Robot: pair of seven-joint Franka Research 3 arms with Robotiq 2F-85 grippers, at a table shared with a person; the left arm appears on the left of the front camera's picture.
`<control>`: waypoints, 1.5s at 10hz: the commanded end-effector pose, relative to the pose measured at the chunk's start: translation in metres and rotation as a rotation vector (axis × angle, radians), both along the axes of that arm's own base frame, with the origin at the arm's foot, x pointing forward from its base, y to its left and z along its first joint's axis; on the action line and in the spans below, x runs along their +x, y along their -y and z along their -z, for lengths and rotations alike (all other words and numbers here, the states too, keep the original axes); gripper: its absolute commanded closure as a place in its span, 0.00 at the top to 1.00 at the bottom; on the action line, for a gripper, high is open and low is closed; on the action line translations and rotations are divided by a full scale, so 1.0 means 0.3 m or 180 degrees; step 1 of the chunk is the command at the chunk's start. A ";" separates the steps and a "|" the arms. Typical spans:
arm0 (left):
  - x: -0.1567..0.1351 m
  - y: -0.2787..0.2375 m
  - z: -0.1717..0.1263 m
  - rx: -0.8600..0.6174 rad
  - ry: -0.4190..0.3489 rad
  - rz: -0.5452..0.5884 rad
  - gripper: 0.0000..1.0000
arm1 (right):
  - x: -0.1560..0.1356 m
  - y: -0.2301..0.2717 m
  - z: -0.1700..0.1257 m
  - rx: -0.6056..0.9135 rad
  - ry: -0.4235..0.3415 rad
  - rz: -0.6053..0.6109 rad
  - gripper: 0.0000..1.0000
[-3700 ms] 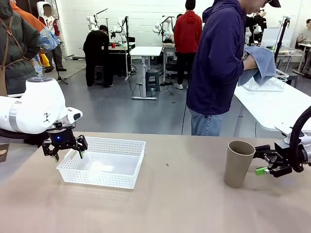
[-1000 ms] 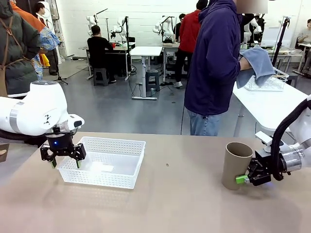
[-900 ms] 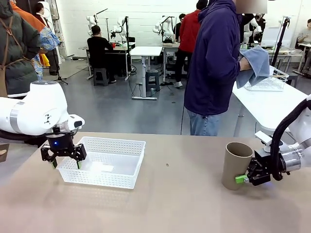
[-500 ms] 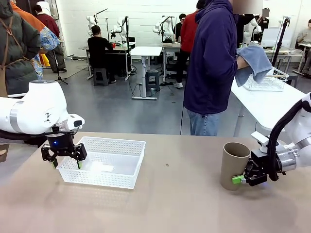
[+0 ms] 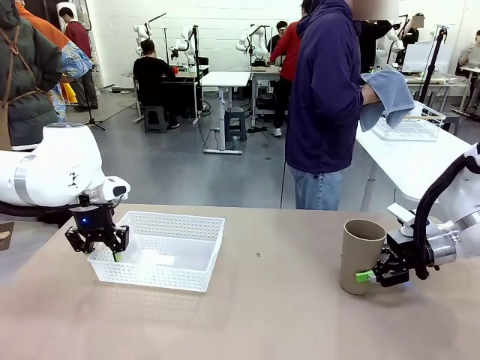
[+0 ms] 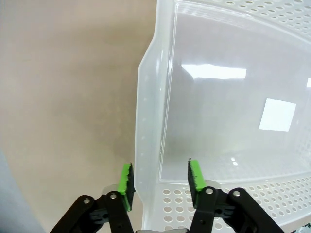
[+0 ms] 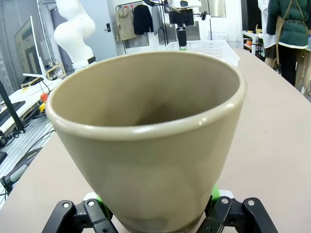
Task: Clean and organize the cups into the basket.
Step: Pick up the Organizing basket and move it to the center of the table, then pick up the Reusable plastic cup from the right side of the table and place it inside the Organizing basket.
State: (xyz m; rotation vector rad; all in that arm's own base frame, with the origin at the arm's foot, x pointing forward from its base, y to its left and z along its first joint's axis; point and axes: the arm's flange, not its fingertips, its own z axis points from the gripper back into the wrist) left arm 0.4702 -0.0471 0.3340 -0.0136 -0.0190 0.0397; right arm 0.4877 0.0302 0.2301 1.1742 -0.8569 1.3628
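A tan cup [image 5: 360,255] stands upright at the table's right side. My right gripper [image 5: 360,276] is shut on the cup's lower part, one green pad [image 5: 364,277] showing on the near side. In the right wrist view the cup [image 7: 146,145] rises open-mouthed and empty out of my right gripper [image 7: 156,204], with pads [image 7: 99,200] pressed on both flanks. The white lattice basket [image 5: 176,219] sits empty at the left. My left gripper [image 5: 101,253] hangs at its left wall. In the left wrist view my left gripper [image 6: 160,179] straddles the basket's rim [image 6: 146,97], partly closed, with a gap at the inner pad [image 6: 195,175].
A person in a dark blue hoodie [image 5: 326,97] stands behind the table's far edge, rubbing something with a blue cloth [image 5: 386,94]. A white table [image 5: 420,161] with a wire basket [image 5: 409,127] stands at the back right. Bare tabletop [image 5: 270,300] lies between basket and cup.
My right gripper has closed in on the cup and shifted it slightly left. My left gripper's jaws have narrowed around the basket's left rim.
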 end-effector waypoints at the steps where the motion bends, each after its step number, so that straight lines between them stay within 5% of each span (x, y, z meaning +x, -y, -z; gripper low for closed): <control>1: -0.005 -0.012 -0.013 -0.0080 -0.0055 0.0052 0.00 | 0.004 0.003 0.012 0.0039 0.0033 -0.0053 0.00; 2: -0.003 -0.011 -0.012 -0.0088 -0.0074 0.0050 0.10 | 0.003 0.002 0.013 0.0035 0.0037 -0.0059 0.00; 3: 0.001 -0.012 -0.011 -0.0104 -0.0091 0.0041 0.01 | 0.003 0.003 0.014 0.0025 0.0039 -0.0067 0.25; 4: 0.004 -0.012 -0.011 -0.0112 -0.0098 0.0035 0.00 | 0.004 0.003 0.014 0.0019 0.0048 -0.0068 0.25; 5: 0.003 -0.012 -0.011 -0.0120 -0.0105 0.0034 0.00 | 0.003 0.005 0.015 0.0014 0.0050 -0.0076 0.00; 6: 0.004 -0.012 -0.010 -0.0133 -0.0124 0.0028 0.00 | 0.003 0.005 0.015 0.0008 0.0059 -0.0081 0.25; 7: 0.002 -0.012 -0.009 -0.0140 -0.0135 0.0018 0.00 | 0.002 0.006 0.015 0.0001 0.0066 -0.0080 0.00; 9: -0.012 0.004 -0.005 -0.0143 -0.0093 0.0000 0.00 | -0.001 0.006 0.010 -0.0059 0.0033 0.0036 0.00; 11: -0.027 0.061 -0.005 -0.0086 -0.0131 0.0075 0.00 | -0.018 0.011 -0.117 -0.0138 -0.0008 0.0267 0.00; 15: -0.007 0.291 -0.018 0.0029 -0.0105 0.0105 0.00 | -0.050 0.039 -0.467 -0.0039 0.0287 0.0557 0.00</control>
